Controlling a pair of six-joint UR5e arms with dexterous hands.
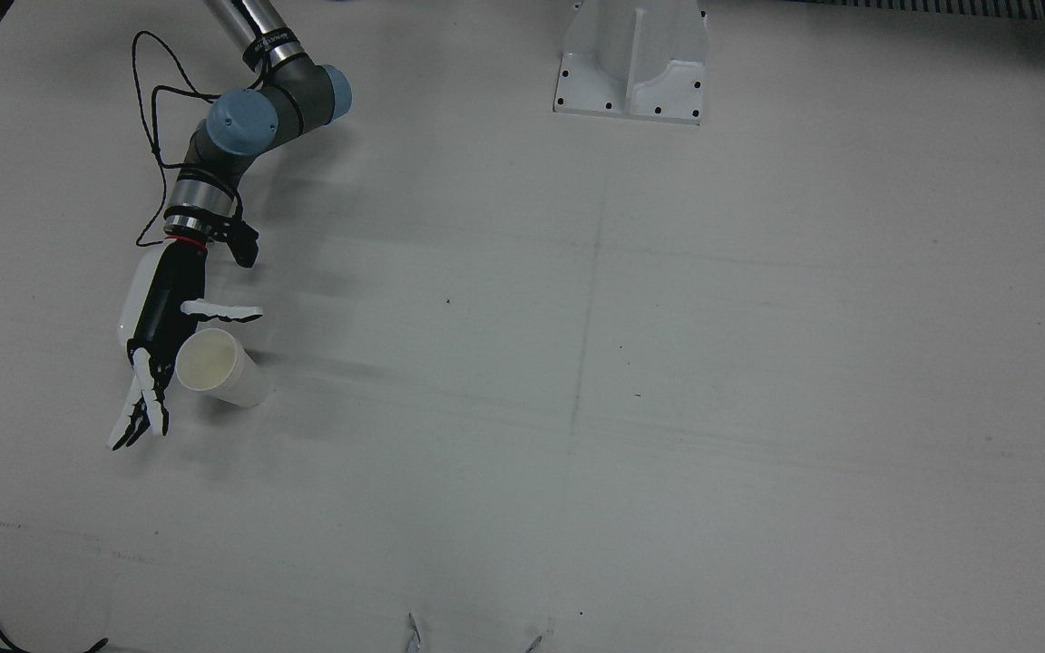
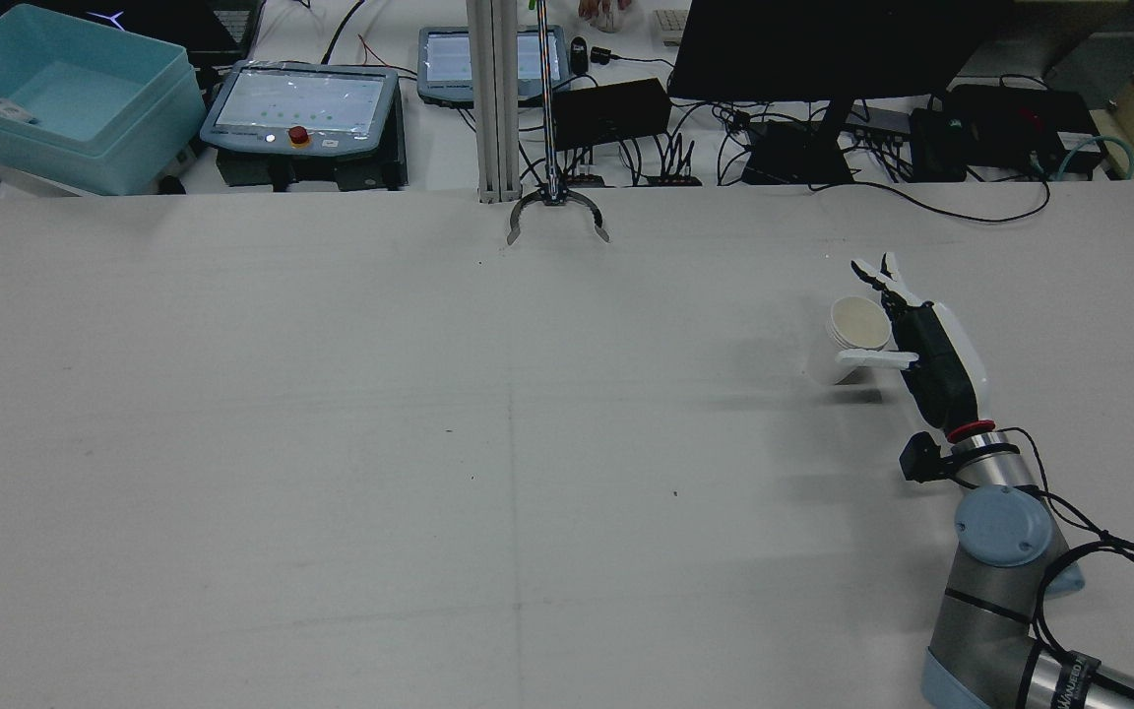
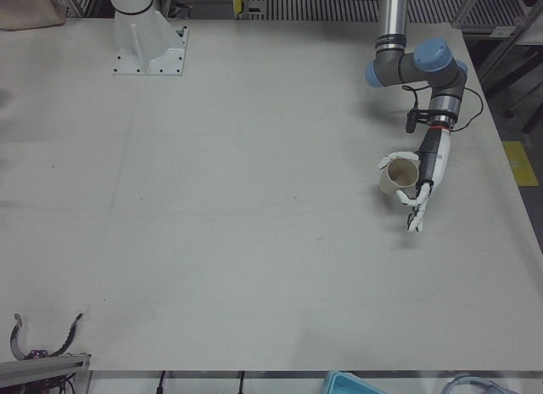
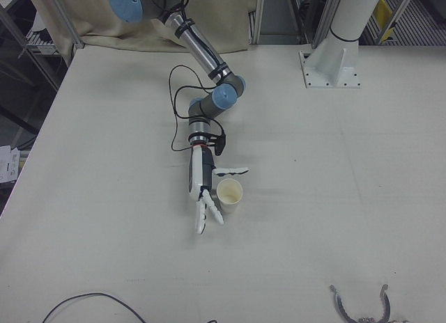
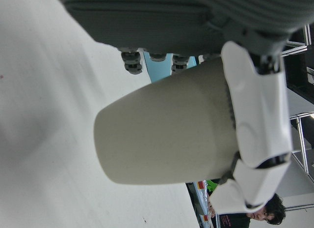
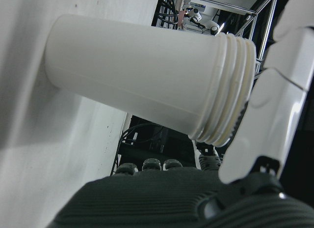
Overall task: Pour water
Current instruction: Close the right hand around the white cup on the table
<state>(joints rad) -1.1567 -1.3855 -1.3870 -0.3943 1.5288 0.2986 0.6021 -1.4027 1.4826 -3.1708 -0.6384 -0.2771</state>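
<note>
White cup (image 6: 137,75) stands on the table (image 1: 577,408) beside the right hand (image 1: 160,317), whose fingers (image 1: 143,399) are spread straight, clasping nothing.

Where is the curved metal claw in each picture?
Front view: claw, bottom edge, middle.
Rear view: top middle, under the post.
Left-front view: bottom left.
Right-front view: bottom right.
Left hand view: absent.
Right hand view: absent.
Landmark: the table edge opposite the arms.

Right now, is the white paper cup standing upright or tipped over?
Upright: the white paper cup stands on its base on the table, round mouth facing up.
</note>
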